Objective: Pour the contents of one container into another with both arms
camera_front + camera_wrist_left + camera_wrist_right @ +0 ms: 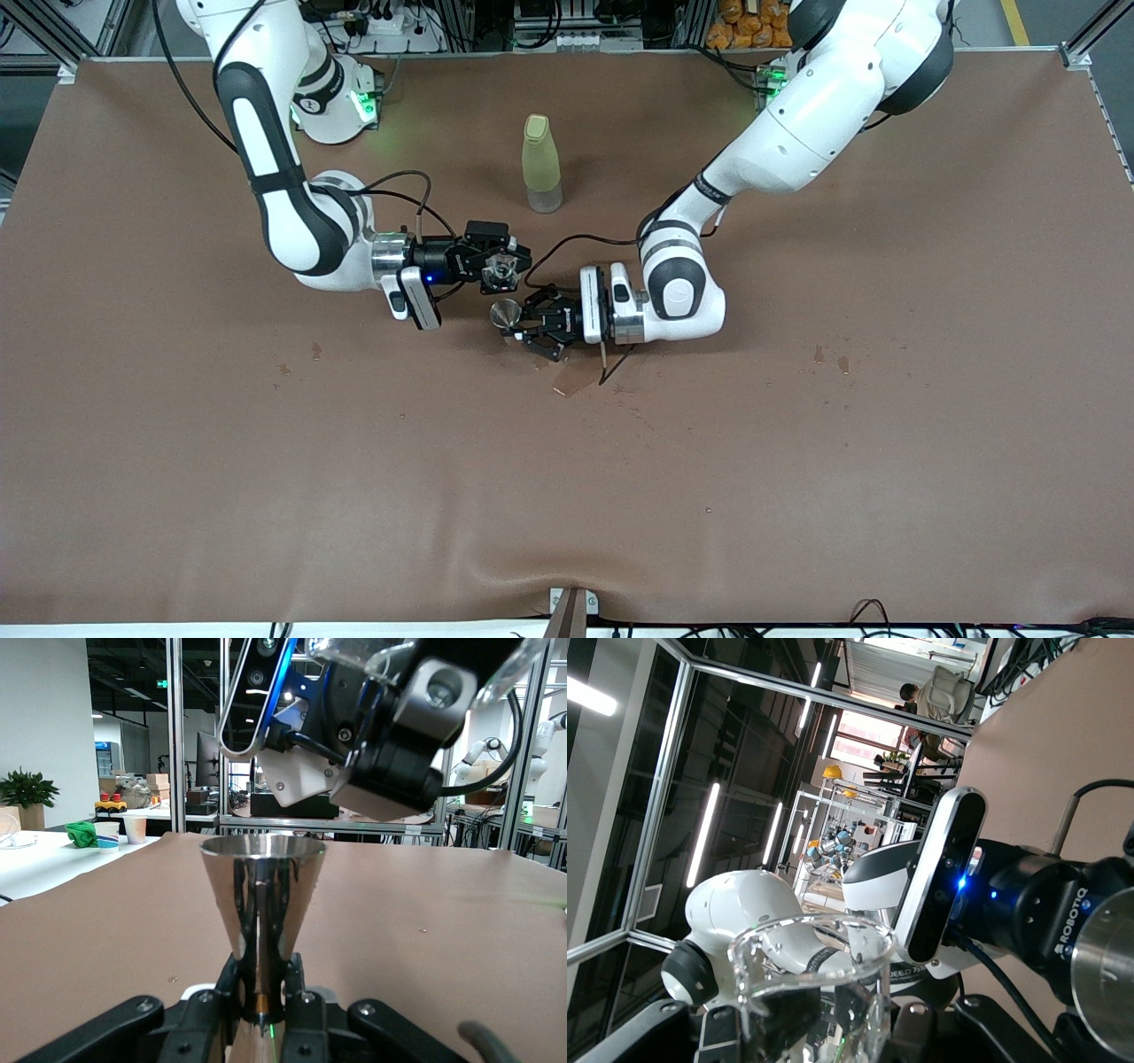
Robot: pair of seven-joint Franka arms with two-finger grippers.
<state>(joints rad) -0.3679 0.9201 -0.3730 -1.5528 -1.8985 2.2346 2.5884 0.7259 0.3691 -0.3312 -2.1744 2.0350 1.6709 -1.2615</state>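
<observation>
Risking a miss: glass cup, clamped in right tool, tipped just above and beside the rim of metal cup, so any drift could spill onto bench. Left tool shut on that cone's narrow foot, upright. Nothing visible inside either; metal interior hidden. Bottle standing apart, untouched.

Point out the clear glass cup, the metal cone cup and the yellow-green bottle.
clear glass cup (811, 988), right wrist view, its wall
metal cone cup (262, 895), left wrist view, its side
yellow-green bottle (540, 164), front view, its body
</observation>
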